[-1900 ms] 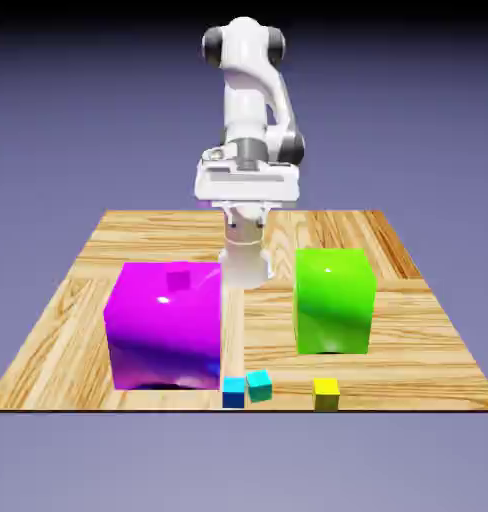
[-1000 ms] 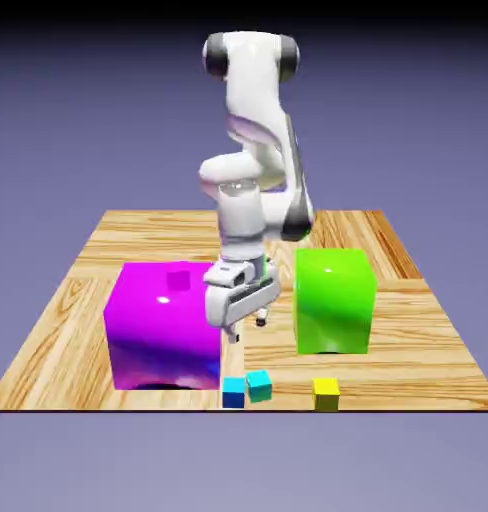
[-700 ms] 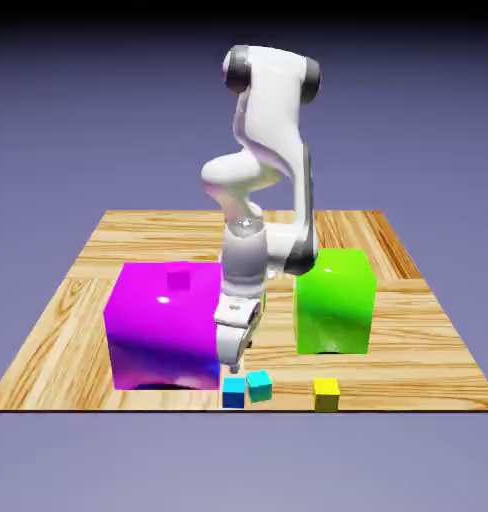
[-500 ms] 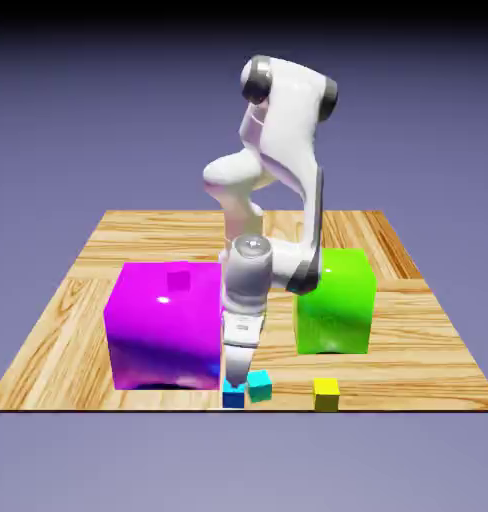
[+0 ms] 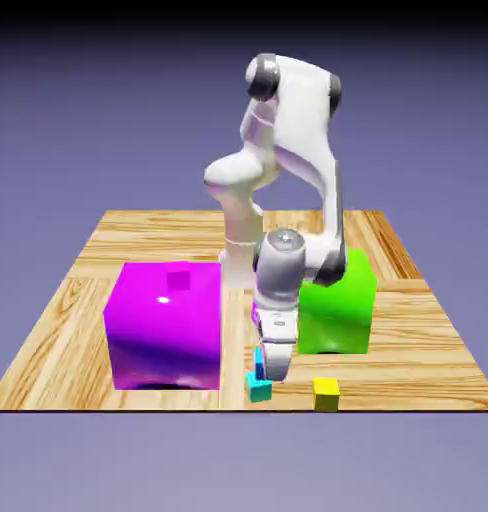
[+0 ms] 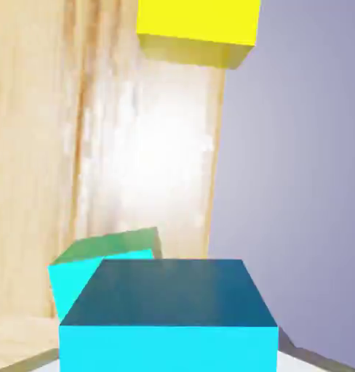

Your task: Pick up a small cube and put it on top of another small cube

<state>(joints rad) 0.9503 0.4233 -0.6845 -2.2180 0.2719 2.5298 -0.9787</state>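
Pincer (image 5: 267, 372) grips blue cube (image 6: 169, 293), lifted. Teal cube (image 5: 259, 388) sits below it; placing and release remain.

A big magenta block (image 5: 166, 325) and a big green block (image 5: 338, 305) are borne by the wooden tabletop (image 5: 58, 340); a small yellow cube (image 5: 326, 394) is seen at its edge nearest the camera.

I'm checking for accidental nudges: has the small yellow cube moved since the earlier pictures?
No; the small yellow cube sits at the same spot by the wooden table's front edge.
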